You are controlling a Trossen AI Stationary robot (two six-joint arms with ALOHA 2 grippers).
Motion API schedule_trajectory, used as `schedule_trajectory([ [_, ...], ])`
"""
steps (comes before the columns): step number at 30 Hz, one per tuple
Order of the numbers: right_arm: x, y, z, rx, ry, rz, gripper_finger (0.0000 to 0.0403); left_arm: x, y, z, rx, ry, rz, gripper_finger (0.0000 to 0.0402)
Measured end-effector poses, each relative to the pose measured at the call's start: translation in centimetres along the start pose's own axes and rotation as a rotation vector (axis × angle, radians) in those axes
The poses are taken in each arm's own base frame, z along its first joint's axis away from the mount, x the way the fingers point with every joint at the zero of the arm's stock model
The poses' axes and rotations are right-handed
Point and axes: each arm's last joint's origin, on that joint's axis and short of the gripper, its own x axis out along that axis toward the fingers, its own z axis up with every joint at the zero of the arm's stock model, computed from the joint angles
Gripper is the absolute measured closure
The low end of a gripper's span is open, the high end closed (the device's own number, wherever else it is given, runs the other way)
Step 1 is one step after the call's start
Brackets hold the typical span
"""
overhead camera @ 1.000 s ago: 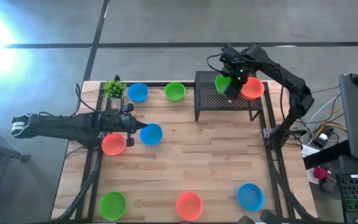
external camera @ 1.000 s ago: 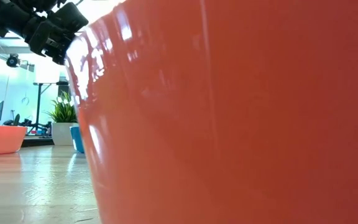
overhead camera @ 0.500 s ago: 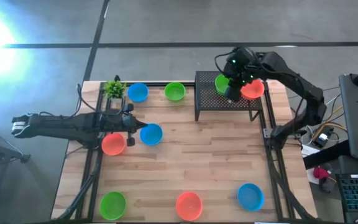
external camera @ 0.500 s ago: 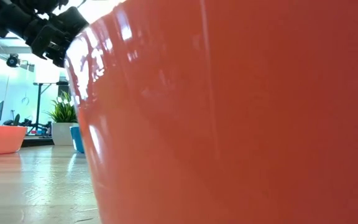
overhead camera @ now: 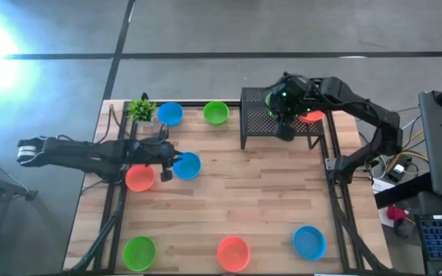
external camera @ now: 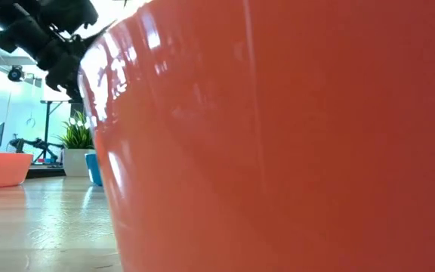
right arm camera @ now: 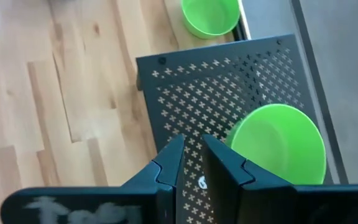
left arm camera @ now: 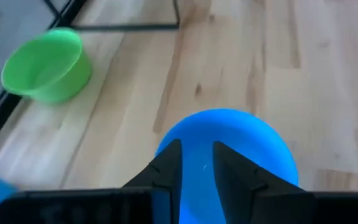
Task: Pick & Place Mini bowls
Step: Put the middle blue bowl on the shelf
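— Two bowls already sit on the black rack (overhead camera: 255, 126) at the table's (overhead camera: 244, 199) far right: a green bowl (overhead camera: 273, 100) and an orange bowl (overhead camera: 311, 116). What's next?

— Probably the blue bowl (overhead camera: 188, 165) at mid-left. The left gripper (overhead camera: 165, 172) is still above it, coming down toward its near side.

— Does it have hold of it?

— Not yet. The wrist camera has the bowl directly ahead, but its rim isn't pinched.

— So how to do it well?

— Catch one wall of the bowl, inside and outside, and seat deep before closing; glossy plastic may slip. Lift straight up, clear of the orange one (overhead camera: 139, 179) just beside it.

— And the right gripper (overhead camera: 284, 130)?

— Over the rack's front, drawn nearly together and empty. It should clear off before a handover or drop.
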Motion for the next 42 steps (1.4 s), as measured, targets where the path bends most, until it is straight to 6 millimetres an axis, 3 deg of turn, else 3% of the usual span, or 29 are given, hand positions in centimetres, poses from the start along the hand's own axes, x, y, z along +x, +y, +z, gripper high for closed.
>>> schedule_trajectory([
  [5, -0.1, 0.5, 0.2, -0.017, -0.019, 0.002, 0.0351, 1.1, 0.2, -0.5, -0.128, 0.064, 0.135, 0.0319],
  [12, -0.3, 0.5, 0.2, -0.021, -0.027, -0.001, 0.0351, 2.7, 0.1, -1.2, -0.263, 0.146, 0.165, 0.0319],
  [26, -0.3, 0.5, 0.2, -0.020, -0.027, -0.001, 0.0351, 4.7, 0.4, -2.4, -0.315, 0.249, 0.239, 0.0319],
  [42, -0.3, 0.5, 0.2, -0.032, -0.027, -0.002, 0.0351, 6.3, -0.1, -2.9, -0.368, 0.289, 0.184, 0.0332],
])
